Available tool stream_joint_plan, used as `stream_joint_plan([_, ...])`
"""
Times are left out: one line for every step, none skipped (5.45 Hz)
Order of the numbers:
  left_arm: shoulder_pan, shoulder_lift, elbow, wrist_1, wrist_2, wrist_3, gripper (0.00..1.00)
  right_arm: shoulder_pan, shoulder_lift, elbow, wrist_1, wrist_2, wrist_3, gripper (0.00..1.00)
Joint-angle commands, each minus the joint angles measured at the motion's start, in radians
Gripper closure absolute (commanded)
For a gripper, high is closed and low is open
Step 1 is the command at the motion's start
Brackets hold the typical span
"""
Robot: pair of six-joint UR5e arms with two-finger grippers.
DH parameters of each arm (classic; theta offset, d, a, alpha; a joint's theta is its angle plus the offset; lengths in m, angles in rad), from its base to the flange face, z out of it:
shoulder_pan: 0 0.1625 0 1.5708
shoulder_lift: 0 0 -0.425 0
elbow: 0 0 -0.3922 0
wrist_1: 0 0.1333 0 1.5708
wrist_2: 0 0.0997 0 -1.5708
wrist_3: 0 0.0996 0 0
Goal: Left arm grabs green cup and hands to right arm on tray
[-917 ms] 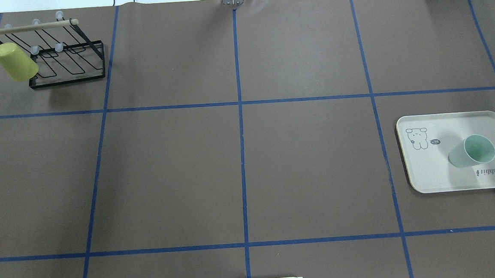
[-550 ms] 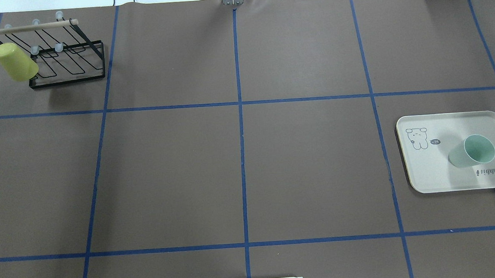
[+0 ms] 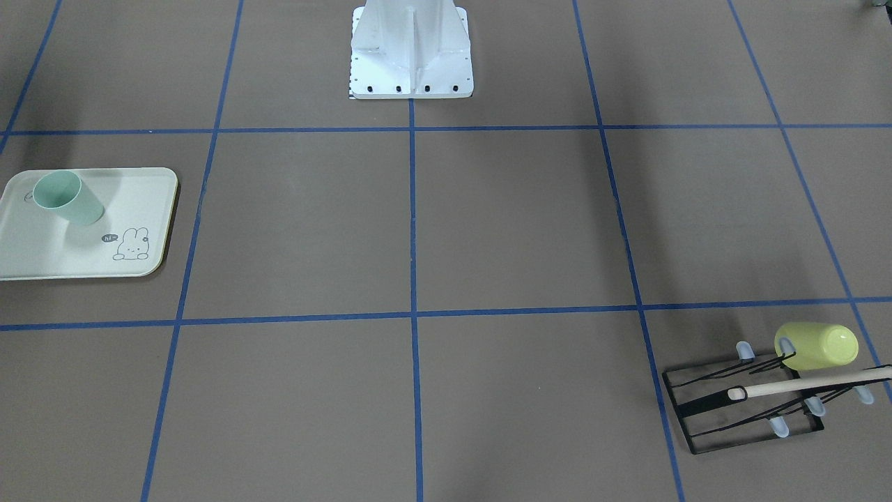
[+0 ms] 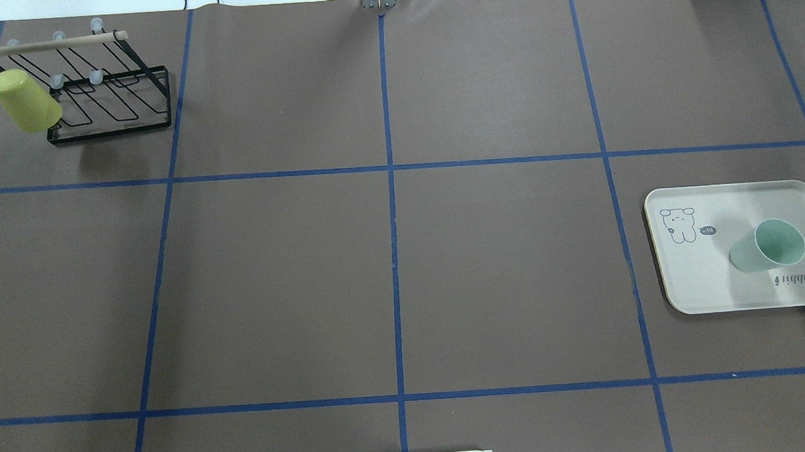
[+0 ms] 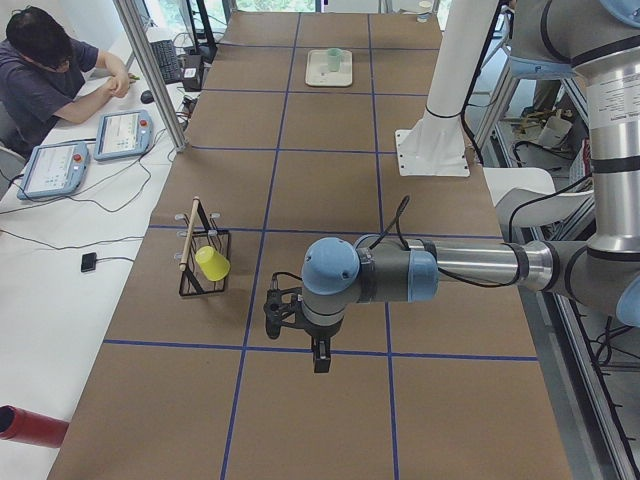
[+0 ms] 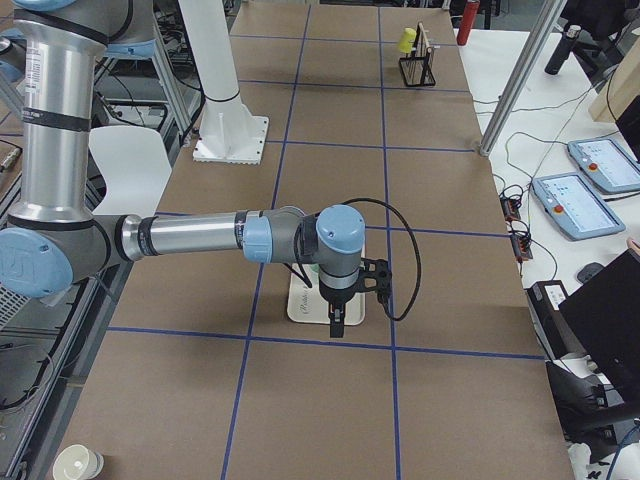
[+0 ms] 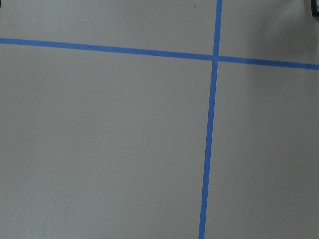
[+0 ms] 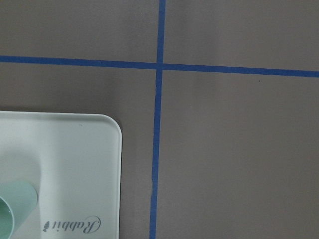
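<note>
The green cup stands mouth-up on the cream tray at the table's right side. Cup and tray also show in the front-facing view. The right wrist view shows the cup's edge on the tray's corner. My right gripper hangs high over the tray's near edge, seen only in the right side view; I cannot tell its state. My left gripper hangs over bare table, seen only in the left side view; I cannot tell its state.
A black wire rack with a yellow-green cup hung on it stands at the far left corner. The robot's white base is at the table's near edge. An operator sits at a side desk.
</note>
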Motion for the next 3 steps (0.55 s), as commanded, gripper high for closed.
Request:
stream_joint_plan([0.0,0.003,0.006,-0.075,0.0,-0.008,0.0,-0.008,0.0,0.0,0.001,0.001,0.0,0.0])
stream_joint_plan([0.001,0.005,0.006,-0.08,0.0,-0.008,0.0,-0.02,0.0,0.0,0.001,0.003,0.002,0.0])
stream_joint_plan([0.0,0.007,0.0,-0.08,0.0,-0.008,0.0,-0.027,0.0,-0.001,0.001,0.003,0.002,0.0])
